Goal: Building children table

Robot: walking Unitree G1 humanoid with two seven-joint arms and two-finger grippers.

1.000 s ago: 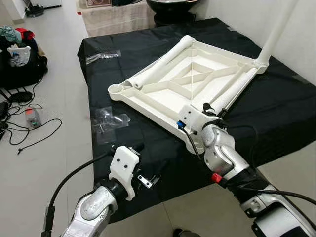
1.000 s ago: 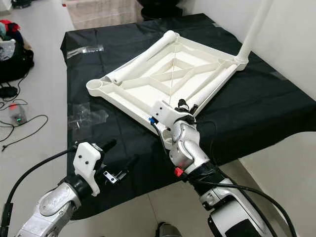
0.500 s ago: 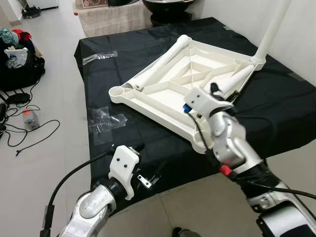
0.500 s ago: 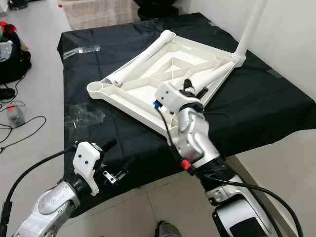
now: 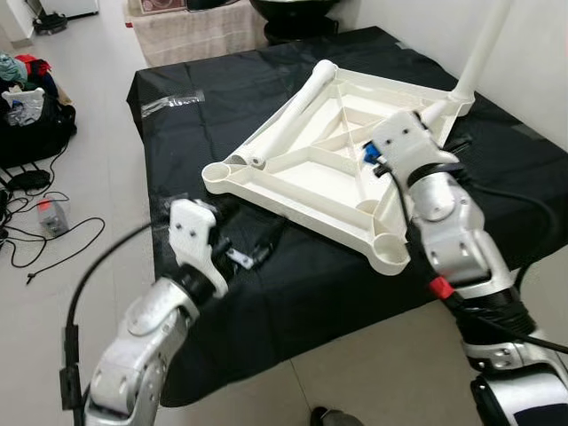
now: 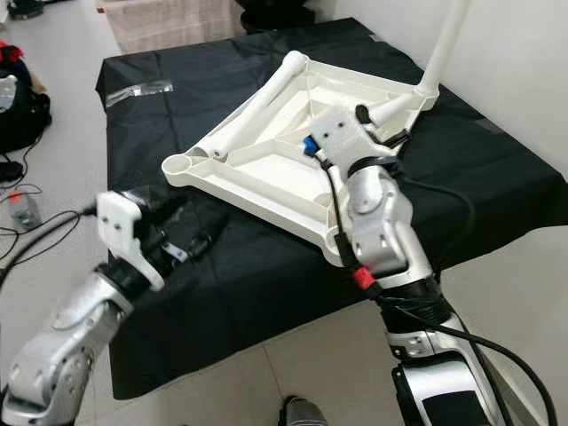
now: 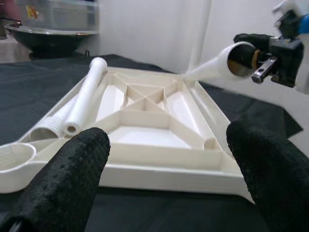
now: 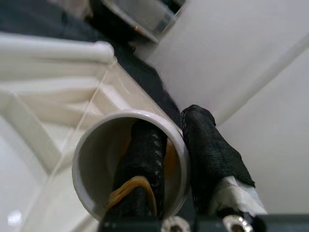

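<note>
Table top (image 5: 311,169) lies upside down; right pincer (image 8: 169,159) grips a leg tube (image 8: 96,145).

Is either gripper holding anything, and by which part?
The right gripper pinches a white table leg by the rim of its open end. The left gripper holds nothing.

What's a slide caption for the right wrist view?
Right gripper pinching the rim of a white table leg, one finger inside the tube, above the upturned tabletop.
</note>
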